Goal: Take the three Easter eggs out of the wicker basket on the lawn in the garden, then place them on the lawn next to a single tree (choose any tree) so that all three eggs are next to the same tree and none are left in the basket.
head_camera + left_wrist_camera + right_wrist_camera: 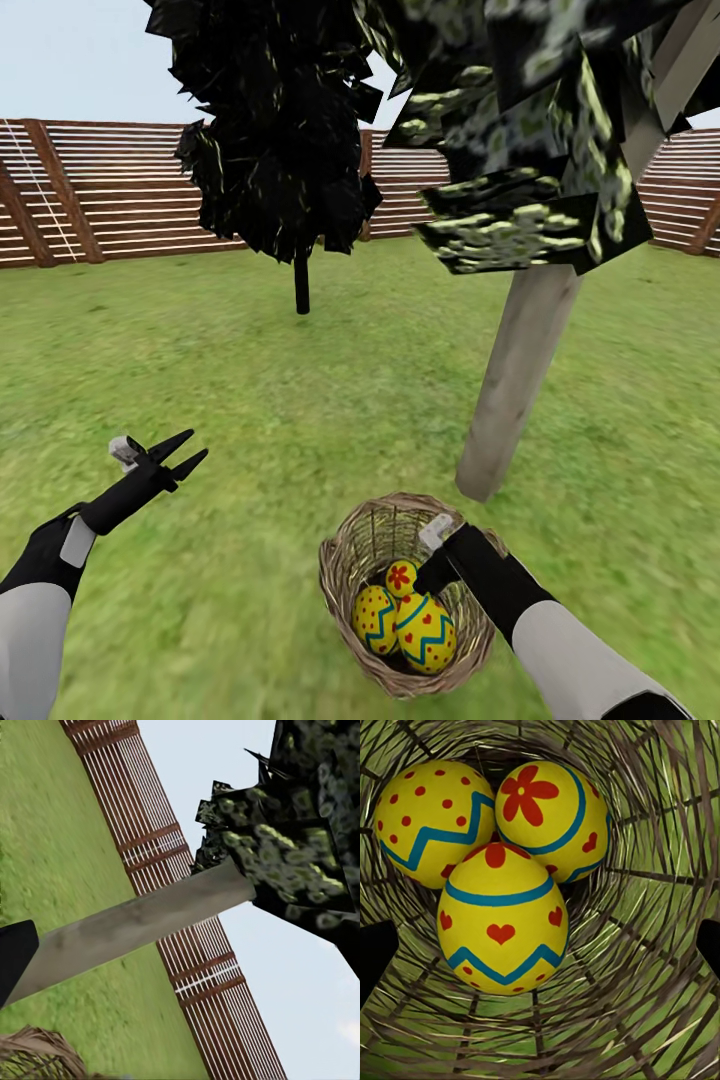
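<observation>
Wicker strands of the basket (345,570) are framing all three Easter eggs, which are sitting packed together and touching on its floor: the heart egg (502,922), the dotted egg (427,817) and the flower egg (547,810). None is lying on the lawn (300,400) yet, so the job is sitting at its very first pick. The right gripper (432,572) is reaching down into the basket from the rim side nearest the tree (520,380); in the right wrist view its two dark fingertips are showing at opposite edges with the heart egg between them, so the claw is standing wide and holding nothing. The left gripper (180,457) is hanging over bare grass well away from the basket, on the side opposite the tree, its prongs parted and empty. Judging from this, the next move is calling for a further descent until the fingers are straddling the heart egg, a firm close, then a lift clear of the rim towards the grey trunk just beyond the basket.
</observation>
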Robot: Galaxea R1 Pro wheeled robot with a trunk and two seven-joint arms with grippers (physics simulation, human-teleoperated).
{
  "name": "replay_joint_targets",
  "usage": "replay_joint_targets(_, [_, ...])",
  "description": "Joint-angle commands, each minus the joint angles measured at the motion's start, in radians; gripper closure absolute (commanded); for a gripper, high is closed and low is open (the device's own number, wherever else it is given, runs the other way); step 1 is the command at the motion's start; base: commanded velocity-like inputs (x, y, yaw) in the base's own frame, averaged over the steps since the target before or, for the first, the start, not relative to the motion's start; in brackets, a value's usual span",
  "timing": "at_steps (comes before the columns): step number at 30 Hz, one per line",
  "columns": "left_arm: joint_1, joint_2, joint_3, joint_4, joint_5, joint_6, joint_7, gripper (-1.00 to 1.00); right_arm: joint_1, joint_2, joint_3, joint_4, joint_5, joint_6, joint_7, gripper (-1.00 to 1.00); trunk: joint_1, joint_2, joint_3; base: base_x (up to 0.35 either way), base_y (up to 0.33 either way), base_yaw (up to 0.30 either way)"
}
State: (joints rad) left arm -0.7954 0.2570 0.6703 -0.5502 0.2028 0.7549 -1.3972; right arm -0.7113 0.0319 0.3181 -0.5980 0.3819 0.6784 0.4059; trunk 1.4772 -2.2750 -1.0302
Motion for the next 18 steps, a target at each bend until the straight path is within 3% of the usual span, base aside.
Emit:
replay_joint_targets(1, [-0.001,0.000,0.002,0.001,0.000,0.011,-0.003,-1.00,0.000,0.000,0.001,-0.002,0.011,0.003,0.008,-1.00,0.004,-0.008,-0.004,0.000,0.000,0.000])
replay_joint_targets(18, [-0.001,0.019,0.001,0.003,0.000,0.011,-0.003,-1.00,-0.006,0.013,0.004,0.010,0.013,0.005,0.022,-1.00,0.069,-0.127,-0.057,0.000,0.000,0.000])
